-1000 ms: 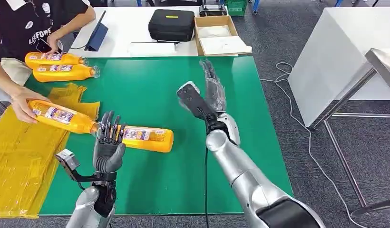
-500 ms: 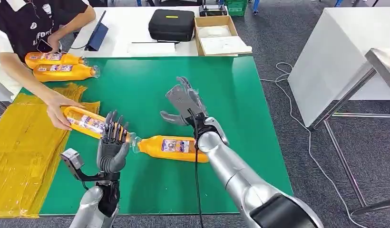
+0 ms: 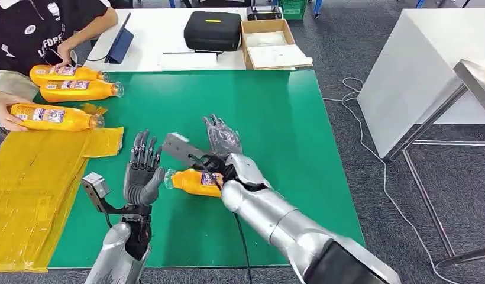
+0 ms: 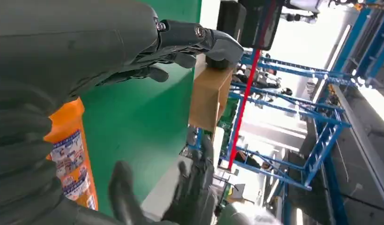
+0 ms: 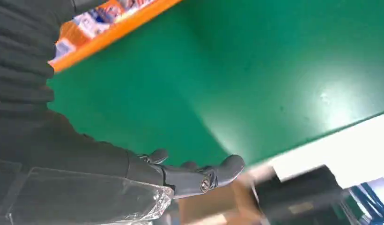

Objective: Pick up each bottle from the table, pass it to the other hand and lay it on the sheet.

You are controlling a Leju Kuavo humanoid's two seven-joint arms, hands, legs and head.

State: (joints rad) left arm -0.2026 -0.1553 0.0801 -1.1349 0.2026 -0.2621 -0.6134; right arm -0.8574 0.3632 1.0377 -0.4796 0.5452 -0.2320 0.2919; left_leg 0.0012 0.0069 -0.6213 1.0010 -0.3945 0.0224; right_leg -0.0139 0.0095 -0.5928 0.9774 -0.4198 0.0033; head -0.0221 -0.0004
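An orange bottle (image 3: 191, 181) lies on its side on the green table (image 3: 287, 118), cap toward my left hand (image 3: 143, 173). That hand stands upright just left of the cap with fingers spread, holding nothing. My right hand (image 3: 220, 138) hovers flat just behind the bottle, fingers apart, and its wrist hides the bottle's base end. The left wrist view has the bottle (image 4: 71, 157) beside my left hand (image 4: 63, 56); the right wrist view has the bottle (image 5: 110, 21) behind my right hand (image 5: 63, 154). A person's hand holds another bottle (image 3: 51, 116) at the yellow sheet's (image 3: 27, 189) far edge.
Two more orange bottles (image 3: 68, 74) (image 3: 80, 90) lie at the table's far left corner near the person (image 3: 45, 29). A tablet (image 3: 120, 44), black case (image 3: 213, 29) and cardboard box (image 3: 275, 44) sit on the white table behind. A white table (image 3: 417, 71) stands to the right.
The person has carried a bottle left and away to the sheet's far edge. My right hand has come down and left, close over the lying bottle. My left hand has barely moved.
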